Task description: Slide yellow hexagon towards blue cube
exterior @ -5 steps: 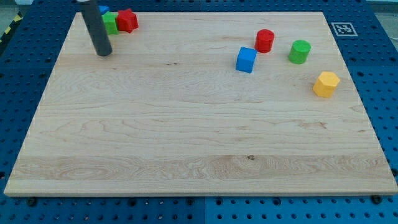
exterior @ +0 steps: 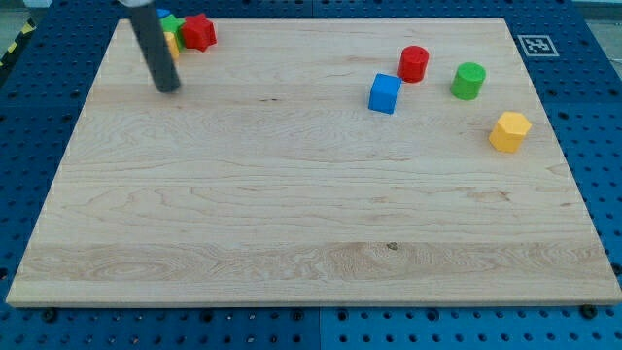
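The yellow hexagon (exterior: 509,130) lies near the view's right edge of the wooden board (exterior: 292,224). The blue cube (exterior: 385,93) sits up and to its left, well apart from it. My tip (exterior: 169,87) rests on the board at the view's upper left, far from both blocks. The dark rod rises from it to the top edge.
A red cylinder (exterior: 414,63) stands just above and right of the blue cube, and a green cylinder (exterior: 468,80) stands right of that. At the top left corner a red block (exterior: 199,32), a green block (exterior: 169,23), a yellow bit (exterior: 173,42) and a blue block (exterior: 163,15) cluster behind the rod.
My tip has slid slightly to the view's right and down. A yellow bit now shows beside the rod. The yellow hexagon and the blue cube have not moved.
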`<action>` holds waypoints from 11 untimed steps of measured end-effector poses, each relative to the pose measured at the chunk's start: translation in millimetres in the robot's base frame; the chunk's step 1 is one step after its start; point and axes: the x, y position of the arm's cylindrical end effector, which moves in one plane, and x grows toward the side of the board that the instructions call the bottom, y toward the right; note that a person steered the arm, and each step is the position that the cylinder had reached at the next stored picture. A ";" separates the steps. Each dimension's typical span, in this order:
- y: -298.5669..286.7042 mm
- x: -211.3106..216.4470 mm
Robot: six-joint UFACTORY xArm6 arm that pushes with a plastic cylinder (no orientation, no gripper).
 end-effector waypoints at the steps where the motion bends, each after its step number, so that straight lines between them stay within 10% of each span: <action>1: 85.4 44.0; 3: 290.7 129.9; 5: 467.9 107.6; 11: 380.8 60.8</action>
